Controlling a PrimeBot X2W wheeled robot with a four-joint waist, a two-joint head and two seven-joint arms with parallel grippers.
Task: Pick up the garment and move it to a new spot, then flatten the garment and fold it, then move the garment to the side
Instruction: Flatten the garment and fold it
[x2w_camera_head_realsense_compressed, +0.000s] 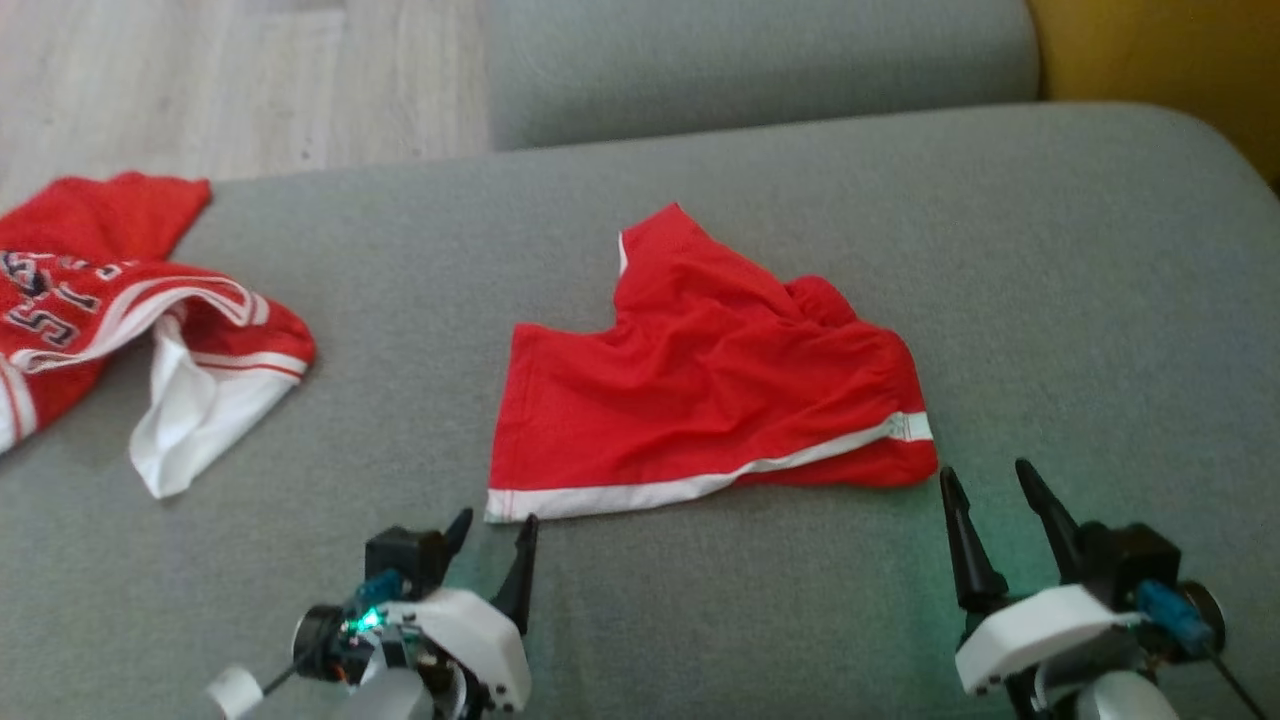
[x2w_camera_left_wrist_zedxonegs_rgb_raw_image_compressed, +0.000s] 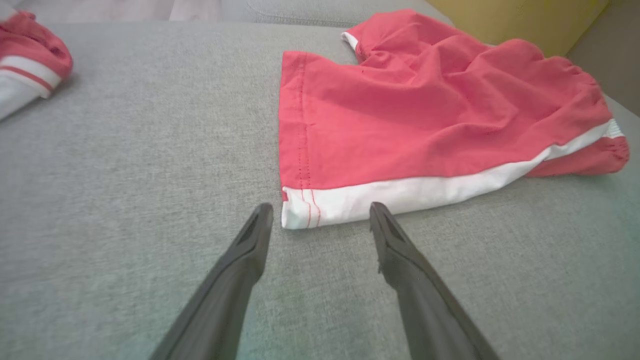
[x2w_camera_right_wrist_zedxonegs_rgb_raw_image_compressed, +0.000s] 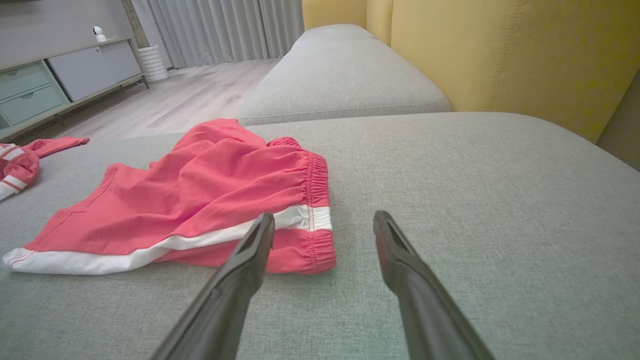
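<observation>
The garment (x2w_camera_head_realsense_compressed: 700, 390) is a pair of red shorts with a white side stripe, lying rumpled in the middle of the grey cushion. My left gripper (x2w_camera_head_realsense_compressed: 495, 525) stands open just short of its near left hem corner. That white corner of the garment (x2w_camera_left_wrist_zedxonegs_rgb_raw_image_compressed: 400, 125) lies between and just beyond my left gripper (x2w_camera_left_wrist_zedxonegs_rgb_raw_image_compressed: 320, 212) fingertips. My right gripper (x2w_camera_head_realsense_compressed: 985, 480) is open beside the waistband end, nothing between its fingers. The elastic waistband of the garment (x2w_camera_right_wrist_zedxonegs_rgb_raw_image_compressed: 200, 200) sits left of my right gripper (x2w_camera_right_wrist_zedxonegs_rgb_raw_image_compressed: 324, 222).
A second red and white piece of clothing (x2w_camera_head_realsense_compressed: 120, 310) with lettering lies crumpled at the cushion's left edge. Another grey cushion (x2w_camera_head_realsense_compressed: 760, 60) lies behind, a yellow backrest (x2w_camera_right_wrist_zedxonegs_rgb_raw_image_compressed: 500, 55) stands to the right, and wooden floor (x2w_camera_head_realsense_compressed: 230, 80) shows at the far left.
</observation>
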